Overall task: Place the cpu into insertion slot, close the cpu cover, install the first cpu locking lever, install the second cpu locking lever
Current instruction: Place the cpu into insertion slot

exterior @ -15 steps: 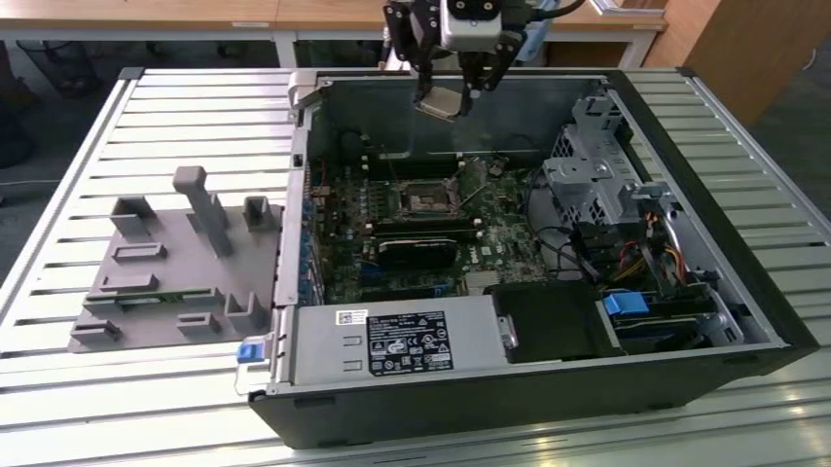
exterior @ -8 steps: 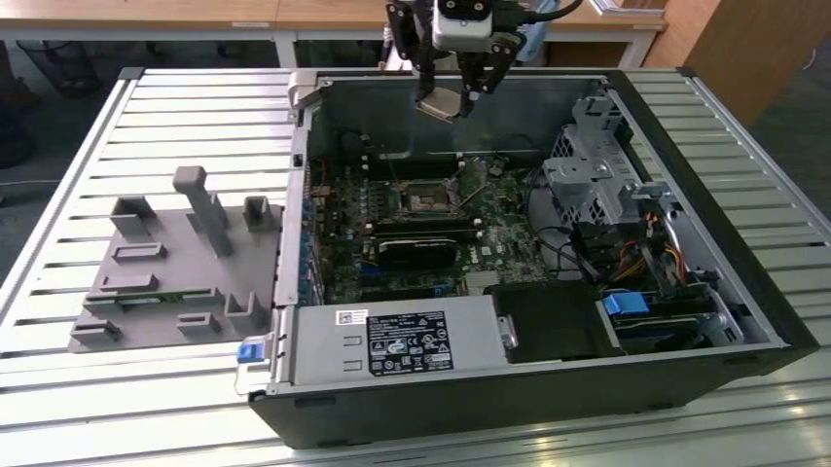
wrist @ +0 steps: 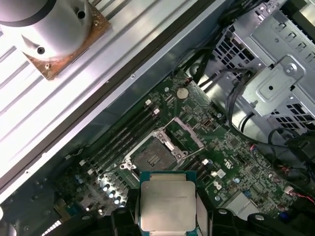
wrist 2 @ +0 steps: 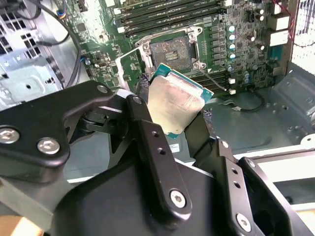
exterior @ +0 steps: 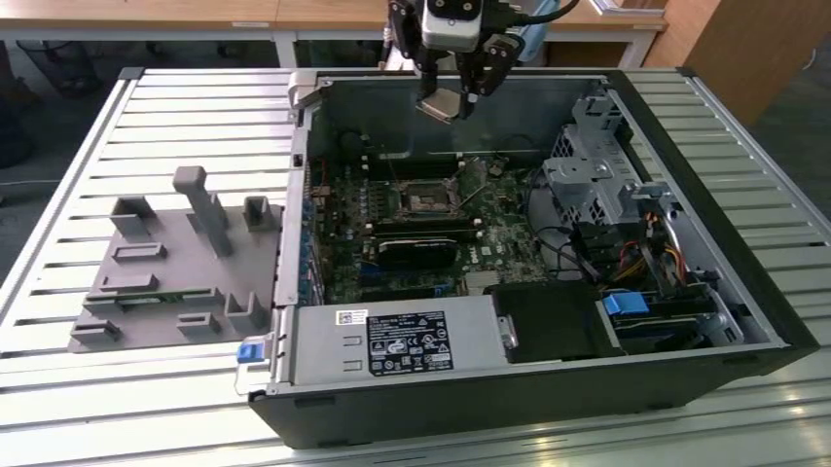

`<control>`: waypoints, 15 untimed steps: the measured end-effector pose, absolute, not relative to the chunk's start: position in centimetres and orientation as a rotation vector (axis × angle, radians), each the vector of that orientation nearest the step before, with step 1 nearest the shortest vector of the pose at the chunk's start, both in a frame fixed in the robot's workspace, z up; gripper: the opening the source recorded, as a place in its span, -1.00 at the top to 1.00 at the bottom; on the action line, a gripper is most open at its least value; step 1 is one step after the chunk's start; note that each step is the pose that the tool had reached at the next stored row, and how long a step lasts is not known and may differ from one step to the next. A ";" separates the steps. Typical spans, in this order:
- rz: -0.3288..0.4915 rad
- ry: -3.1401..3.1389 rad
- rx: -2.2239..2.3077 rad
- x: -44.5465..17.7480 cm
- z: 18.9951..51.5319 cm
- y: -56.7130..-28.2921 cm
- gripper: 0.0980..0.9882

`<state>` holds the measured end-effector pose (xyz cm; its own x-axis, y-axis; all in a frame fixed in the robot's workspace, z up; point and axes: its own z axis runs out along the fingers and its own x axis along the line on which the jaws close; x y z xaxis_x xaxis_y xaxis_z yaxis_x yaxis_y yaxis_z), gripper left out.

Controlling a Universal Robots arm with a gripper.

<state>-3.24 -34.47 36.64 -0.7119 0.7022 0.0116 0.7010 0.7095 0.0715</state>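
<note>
My claw is clamped on the cpu, gripping two opposite edges, high over the open case. Insertion slot sits bare below the claw, cpu cover swung open beside it.

The computer case is lying open on the table, with a parts stand sitting beside it on the exterior view's left. Inside, the socket is sitting in the board, with a card lying just on its near side and a drive cage standing to the exterior view's right. The gripper is holding the chip above the case's far end, well apart from the socket.
</note>
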 end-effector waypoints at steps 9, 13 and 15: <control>0.105 2.817 1.338 -3.2 36.6 -34.5 0.00; 0.103 2.783 1.403 -3.2 36.6 -34.4 0.00; 0.102 2.765 1.436 -3.2 36.5 -34.4 0.00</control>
<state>-3.24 -34.44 36.54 -0.5752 0.8179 0.0089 0.8164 0.5734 0.0692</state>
